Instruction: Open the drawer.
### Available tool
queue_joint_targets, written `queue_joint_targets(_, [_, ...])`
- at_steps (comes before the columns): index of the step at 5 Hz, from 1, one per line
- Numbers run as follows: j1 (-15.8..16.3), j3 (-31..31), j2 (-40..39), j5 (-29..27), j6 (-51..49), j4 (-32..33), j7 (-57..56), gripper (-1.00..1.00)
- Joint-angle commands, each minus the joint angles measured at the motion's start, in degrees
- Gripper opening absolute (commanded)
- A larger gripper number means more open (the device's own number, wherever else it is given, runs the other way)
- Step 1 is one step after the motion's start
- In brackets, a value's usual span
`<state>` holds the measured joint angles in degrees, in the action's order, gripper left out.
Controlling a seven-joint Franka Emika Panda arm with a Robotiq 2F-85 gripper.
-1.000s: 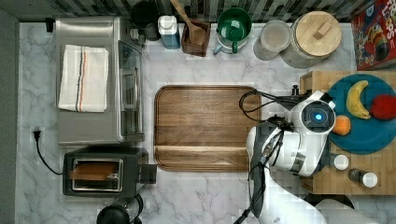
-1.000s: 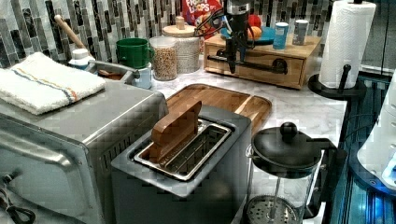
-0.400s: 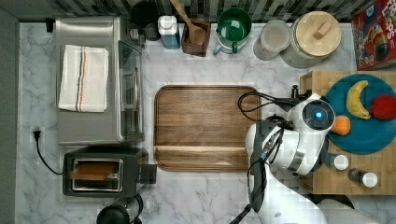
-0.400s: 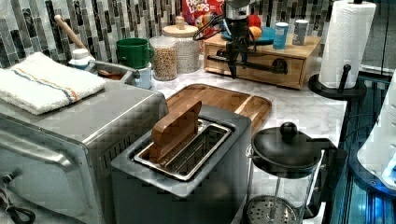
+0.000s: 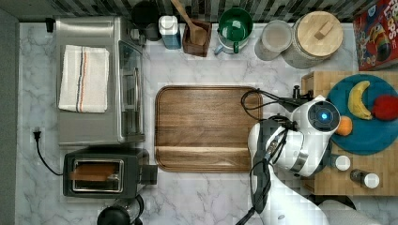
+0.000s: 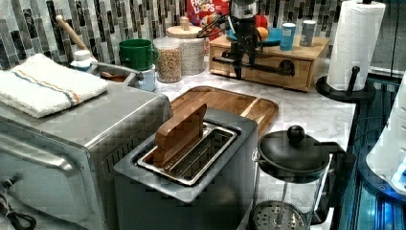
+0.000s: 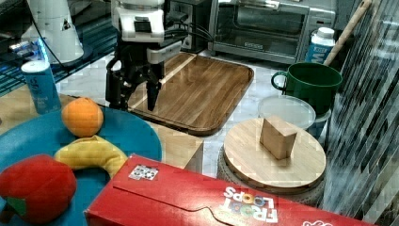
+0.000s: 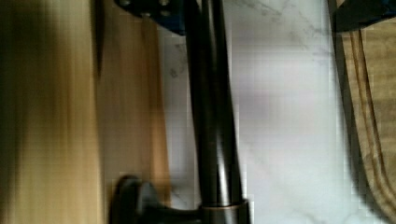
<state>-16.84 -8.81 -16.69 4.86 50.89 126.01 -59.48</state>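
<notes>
The drawer (image 6: 268, 64) sits in the light wooden box at the back of the marble surface (image 5: 211, 192), under the blue plate of fruit (image 5: 371, 136), and from the left view I judge it shut, its front flush with the box. Its long black bar handle (image 8: 212, 116) runs across the front panel; on my wrist feed the bar lies just off the wood, with one mount post at its end.

My pincer (image 7: 136, 96) hangs fingers-down right in front of that panel. In the right view the two fingers stand apart, clamped on nothing, and the left view puts them at the handle's height. Whether they already straddle the bar I cannot tell.

To do this step well, I'd set one finger behind the bar, in the gap between it and the panel, and one in front, away from the mount post, then close firmly before pulling. The pull should run straight out, toward the darker wooden tray (image 5: 206, 126), level with the surface; any slant could bind the drawer or drag the whole box. The tray's rim lies near, so I'd watch that clearance.
</notes>
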Motion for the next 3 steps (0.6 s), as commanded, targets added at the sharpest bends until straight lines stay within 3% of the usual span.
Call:
queue_joint_targets(1, [9.9, 8.9, -1.2, -4.1, 1.8, -0.8, 12.4, 1.0])
queue_joint_targets(2, [13.2, 9.1, -1.0, -6.9, 1.2, -0.9, 14.0, 1.0])
queue_joint_targets(3, [12.3, 12.8, -0.6, -7.4, 1.8, -0.2, 16.2, 1.0])
